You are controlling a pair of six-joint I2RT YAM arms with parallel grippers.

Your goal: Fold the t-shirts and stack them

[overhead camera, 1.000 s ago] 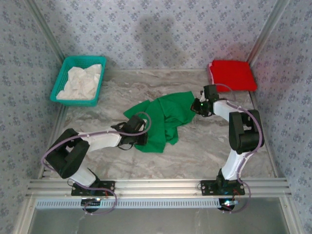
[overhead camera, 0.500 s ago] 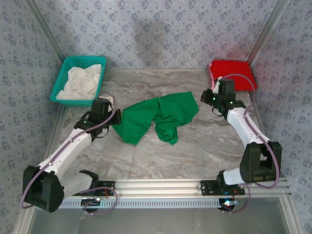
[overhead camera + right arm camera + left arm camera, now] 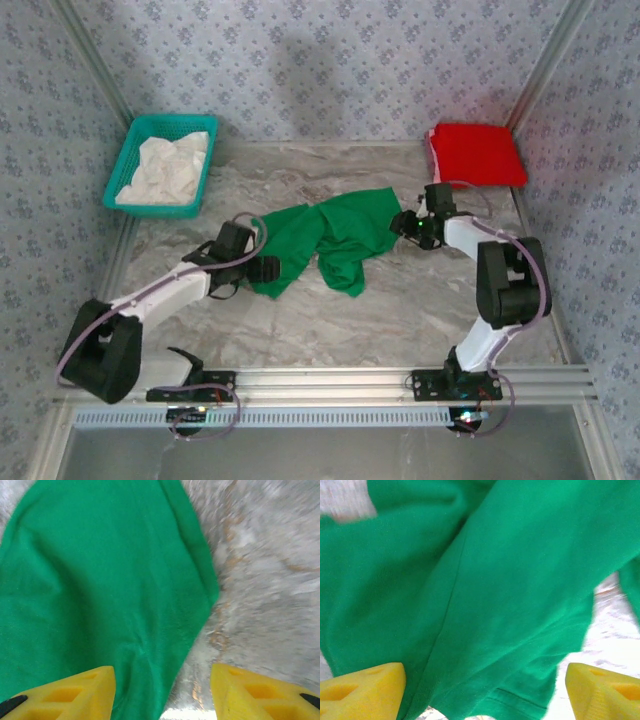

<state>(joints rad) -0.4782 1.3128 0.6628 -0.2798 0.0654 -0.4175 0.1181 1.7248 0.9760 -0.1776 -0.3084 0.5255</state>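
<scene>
Green shirt (image 3: pixel 335 238) lies crumpled mid-table, and the red shirt (image 3: pixel 478 153) sits folded in the far right corner. Left gripper (image 3: pixel 264 269) is over the green shirt's left edge, jaws wide apart, holding nothing. Right gripper (image 3: pixel 401 222) is at its right hem, also apart. Bare table (image 3: pixel 420 310) all along the near side; basket (image 3: pixel 125 165) far left.

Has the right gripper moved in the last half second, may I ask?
Yes: the right gripper moved left and nearer, away from the red shirt, to the green shirt.
</scene>
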